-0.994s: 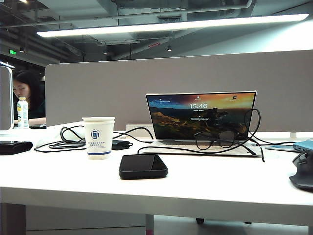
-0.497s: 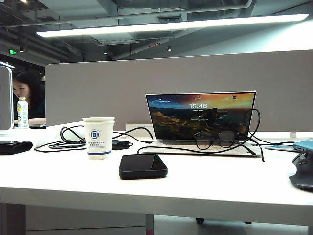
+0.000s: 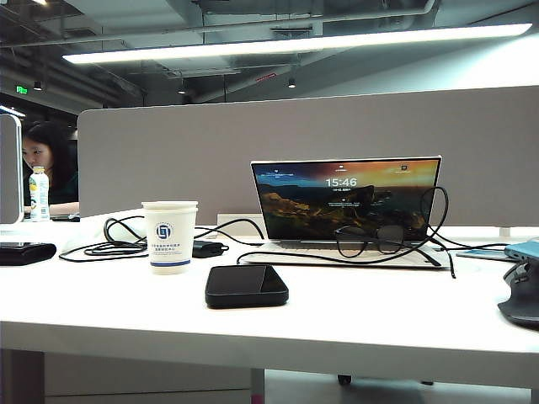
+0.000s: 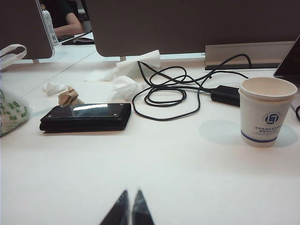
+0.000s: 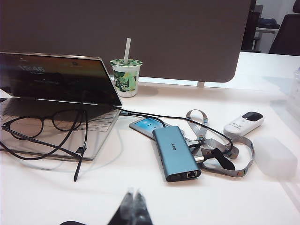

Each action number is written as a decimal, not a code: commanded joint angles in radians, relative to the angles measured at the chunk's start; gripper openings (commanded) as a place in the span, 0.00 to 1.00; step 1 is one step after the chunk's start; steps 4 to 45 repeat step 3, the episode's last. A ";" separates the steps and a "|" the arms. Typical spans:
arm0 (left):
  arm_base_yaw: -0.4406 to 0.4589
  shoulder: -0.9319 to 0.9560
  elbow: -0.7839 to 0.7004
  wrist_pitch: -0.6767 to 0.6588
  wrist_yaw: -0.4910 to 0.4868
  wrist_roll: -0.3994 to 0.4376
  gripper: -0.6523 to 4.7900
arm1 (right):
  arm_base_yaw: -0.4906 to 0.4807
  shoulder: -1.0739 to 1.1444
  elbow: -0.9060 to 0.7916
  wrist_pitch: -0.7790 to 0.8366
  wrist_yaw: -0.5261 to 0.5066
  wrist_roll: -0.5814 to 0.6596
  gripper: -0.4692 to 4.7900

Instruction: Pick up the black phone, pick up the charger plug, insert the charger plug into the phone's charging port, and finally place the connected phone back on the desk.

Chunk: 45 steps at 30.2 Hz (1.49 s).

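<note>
White and smooth, the worktop (image 3: 354,316) is standing before a grey partition panel (image 3: 337,143), under long ceiling lights in an open office. At the near edge of the left wrist view the left gripper (image 4: 130,212) is showing its two dark tips almost together, holding nothing and hanging over bare surface. The right gripper (image 5: 134,206) is also keeping its jaws together, empty, well above the worktop. The black phone (image 3: 247,285) is lying flat near the front of the worktop, just in front of the paper cup (image 3: 169,236) and left of the open laptop (image 3: 347,208); neither wrist view is showing it, so it is away from both jaws. A thin black cable (image 3: 421,244) is looping over the laptop near a pair of glasses (image 5: 44,124), but I cannot tell where the charger plug is. Beside the left gripper's area a black wallet-like case (image 4: 86,116) and coiled cables (image 4: 168,91) are resting.
</note>
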State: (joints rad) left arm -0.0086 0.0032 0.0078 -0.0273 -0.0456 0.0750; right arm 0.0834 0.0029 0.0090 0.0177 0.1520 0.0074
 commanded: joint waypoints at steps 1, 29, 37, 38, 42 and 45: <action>0.001 0.000 0.001 0.006 0.000 0.003 0.15 | 0.000 0.000 -0.004 0.014 -0.005 0.003 0.08; 0.001 0.000 0.001 0.006 0.000 0.003 0.15 | 0.000 0.000 -0.004 0.014 -0.004 0.003 0.08; 0.001 0.000 0.001 0.006 0.000 0.003 0.15 | 0.000 0.000 -0.004 0.014 -0.004 0.003 0.08; 0.001 0.000 0.001 0.006 0.000 0.003 0.15 | 0.000 0.000 -0.004 0.014 -0.004 0.003 0.08; 0.001 0.000 0.001 0.006 0.000 0.003 0.15 | 0.000 0.000 -0.004 0.014 -0.004 0.003 0.08; 0.001 0.000 0.001 0.006 0.000 0.003 0.15 | 0.000 0.000 -0.004 0.014 -0.004 0.003 0.08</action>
